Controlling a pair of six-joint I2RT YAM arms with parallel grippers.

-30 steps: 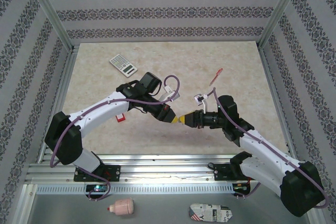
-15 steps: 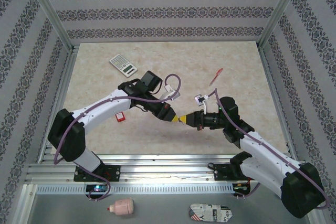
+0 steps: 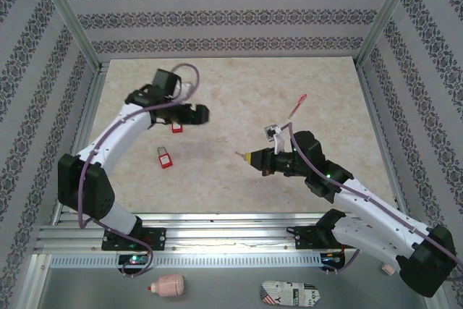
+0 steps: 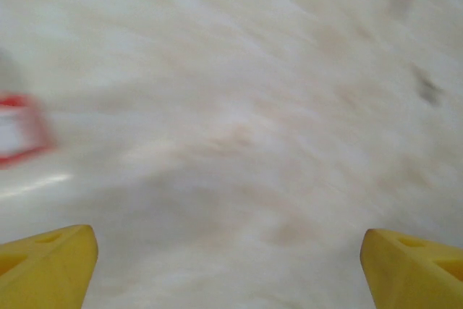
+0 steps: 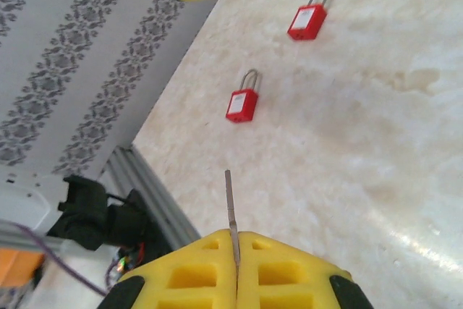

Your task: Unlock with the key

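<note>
My right gripper (image 5: pixel 237 235) is shut on the key (image 5: pixel 230 204), a thin grey blade that sticks out past the yellow fingertips. In the top view this gripper (image 3: pixel 249 157) hangs over the middle of the table and points left. Two red padlocks lie flat on the table: one (image 3: pixel 166 157) (image 5: pixel 242 99) at the left, the other (image 3: pixel 176 128) (image 5: pixel 309 18) just beyond it. My left gripper (image 3: pixel 199 115) (image 4: pixel 231 265) hovers beside the farther padlock. It is open wide, with nothing between its yellow fingers (image 4: pixel 51 265). The left wrist view is motion-blurred.
A red pen (image 3: pixel 297 106) lies at the back right of the table. Aluminium frame posts and patterned walls close in the sides. In front of the rail (image 3: pixel 217 236) at the near edge lie a pink bottle (image 3: pixel 168 285) and a patterned pouch (image 3: pixel 289 294).
The two grippers met tip to tip at mid-table. The left one has opened and swung back-left, uncovering a second padlock. The right one keeps the key and has barely moved.
</note>
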